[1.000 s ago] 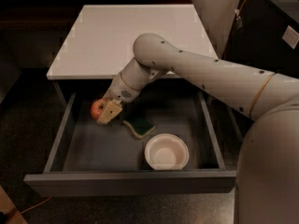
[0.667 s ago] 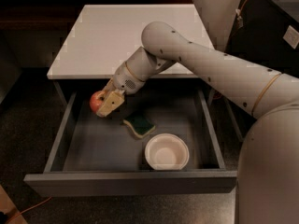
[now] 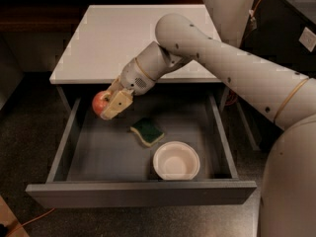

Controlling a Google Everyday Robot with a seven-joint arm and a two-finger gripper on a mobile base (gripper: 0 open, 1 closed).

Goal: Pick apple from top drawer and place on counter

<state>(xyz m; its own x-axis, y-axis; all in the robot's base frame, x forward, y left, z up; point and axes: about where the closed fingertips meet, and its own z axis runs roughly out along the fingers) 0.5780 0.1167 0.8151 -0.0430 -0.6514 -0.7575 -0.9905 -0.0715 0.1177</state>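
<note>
Apple [image 3: 100,102] sits clamped in your pincer [image 3: 106,104], hanging over the back of the open top drawer [image 3: 143,194], just below and in front of the edge of the white surface [image 3: 123,38]. You are in the carry step: grasp made, placing not yet done. Next, by my judgement, you raise it clear of that edge, bring it over the surface, lower and let go. Sponge [image 3: 147,131] and bowl [image 3: 176,160] lie apart below.

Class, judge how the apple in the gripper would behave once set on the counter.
Round, so the apple would probably roll on the smooth counter. It looks rigid: the gripper, above the top drawer's left side, holds it undeformed.
</note>
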